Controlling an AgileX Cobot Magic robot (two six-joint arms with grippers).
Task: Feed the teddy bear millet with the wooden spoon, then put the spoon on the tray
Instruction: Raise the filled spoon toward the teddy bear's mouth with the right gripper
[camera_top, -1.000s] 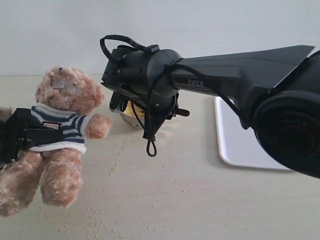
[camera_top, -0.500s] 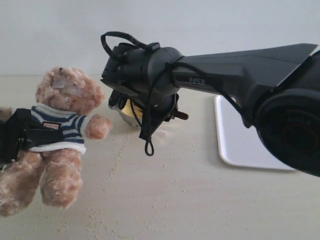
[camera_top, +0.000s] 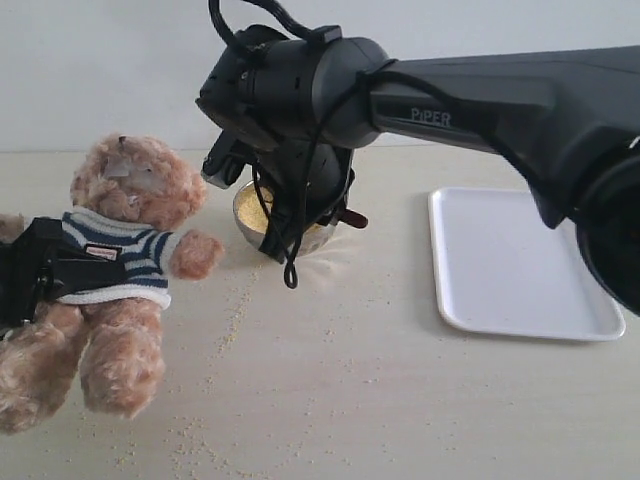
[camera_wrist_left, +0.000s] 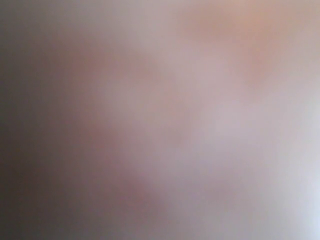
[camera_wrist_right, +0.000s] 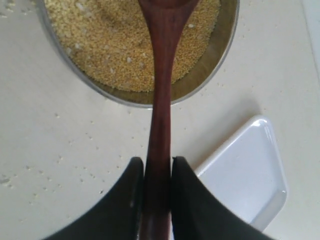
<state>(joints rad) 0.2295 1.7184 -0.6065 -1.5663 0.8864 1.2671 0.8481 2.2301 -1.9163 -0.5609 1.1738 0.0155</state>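
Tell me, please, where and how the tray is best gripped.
Take the tray by its raised rim, probably along the edge nearest the exterior camera, coming low from there: it lies flat on the table, so only the rim offers a hold.

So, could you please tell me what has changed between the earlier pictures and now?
The right hand rose, uncovering the steel bowl of millet, and stayed clamped on the wooden spoon. Nothing was taken or released. The teddy bear, held by the left hand, and the tray stayed put.
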